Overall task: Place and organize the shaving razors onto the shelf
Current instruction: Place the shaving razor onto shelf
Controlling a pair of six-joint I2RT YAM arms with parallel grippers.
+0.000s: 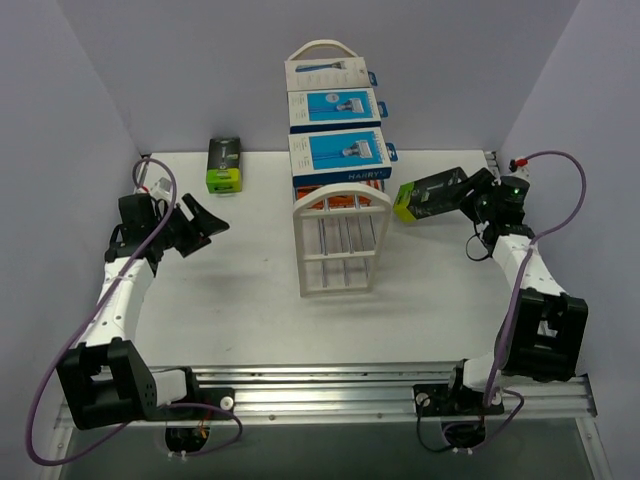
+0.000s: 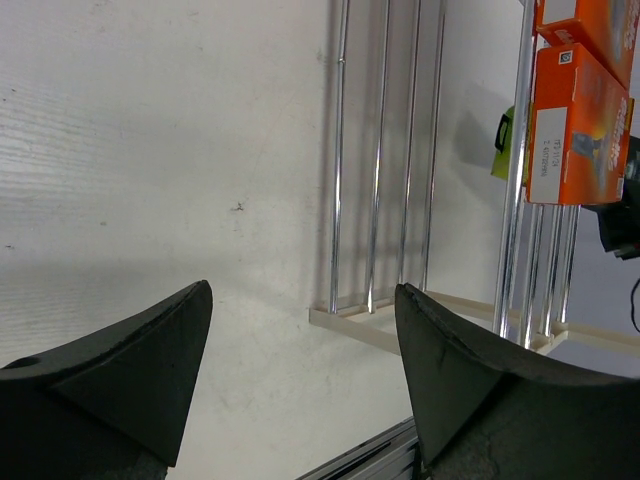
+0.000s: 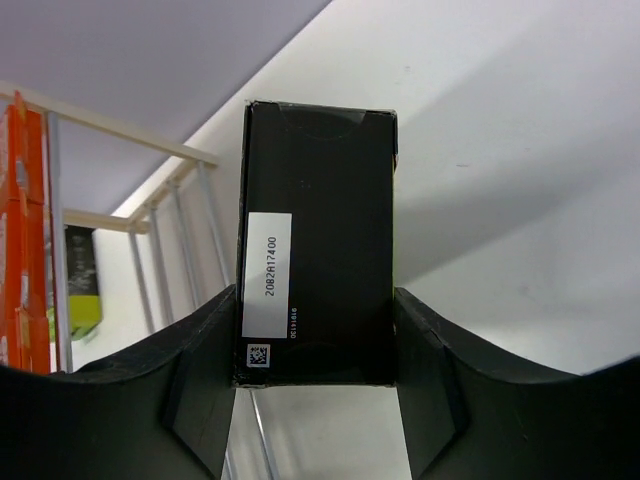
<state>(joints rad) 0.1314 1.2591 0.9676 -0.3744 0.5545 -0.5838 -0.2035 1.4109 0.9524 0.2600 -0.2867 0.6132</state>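
Currently right fingers (image 3: 205, 370) clamp the black-and-lime razor box (image 3: 318, 200) just right of the shelf (image 1: 301, 250); left fingers (image 2: 140, 370) wide, empty. Risk: box corner catches a shelf bar, twists loose.

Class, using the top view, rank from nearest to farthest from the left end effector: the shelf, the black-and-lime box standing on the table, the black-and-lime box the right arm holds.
From the left end effector:
1. Standing box, just beyond it, far left.
2. Shelf, centre.
3. Held box, right of the shelf.
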